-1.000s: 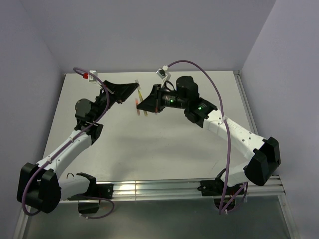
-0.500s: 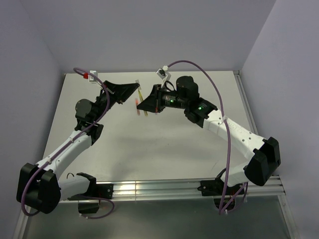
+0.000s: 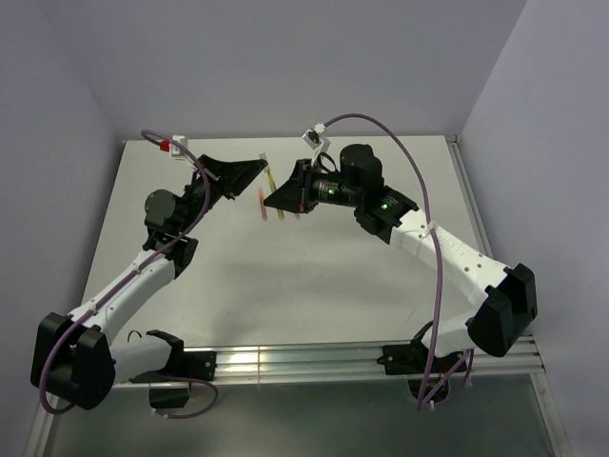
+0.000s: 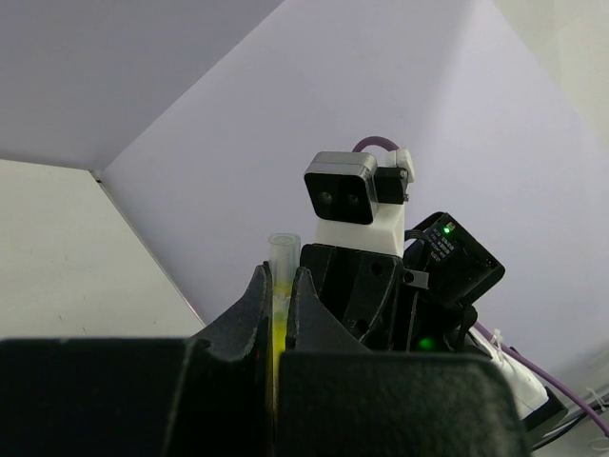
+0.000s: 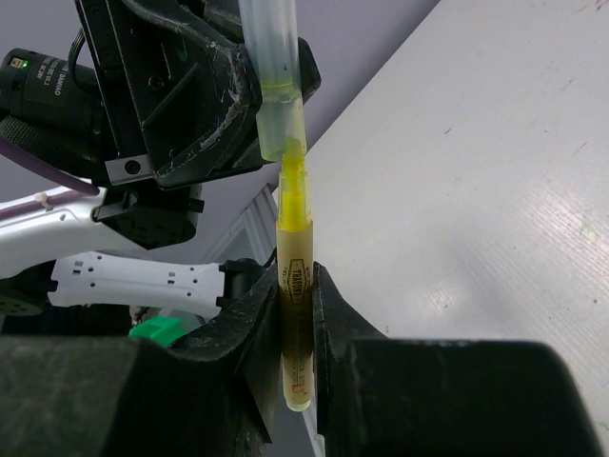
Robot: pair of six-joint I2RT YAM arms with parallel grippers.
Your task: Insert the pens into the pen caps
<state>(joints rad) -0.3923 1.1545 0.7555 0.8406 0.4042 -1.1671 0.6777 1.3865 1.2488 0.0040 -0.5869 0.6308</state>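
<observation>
- Yellow-green pen [image 5: 296,238] is clamped by its lower half in my right gripper [image 5: 295,290], whose jaws are closed on the barrel. I hold it in the air over the far part of the table [image 3: 333,276].
- Clear pen cap [image 5: 271,86] is pinched in my left gripper [image 4: 281,281], jaws closed tight on it. Its open mouth faces the pen's tip.
- Compared with a second ago, my right arm has barely moved. My left arm has not moved.
- The pen's tip is right at the cap's mouth, in line with it. I cannot tell how far in it reaches.
- I judge the lining-up done. This pair now needs a straight push until the cap seats.
- A push off the line could make the thin pen slip in my grip.
</observation>
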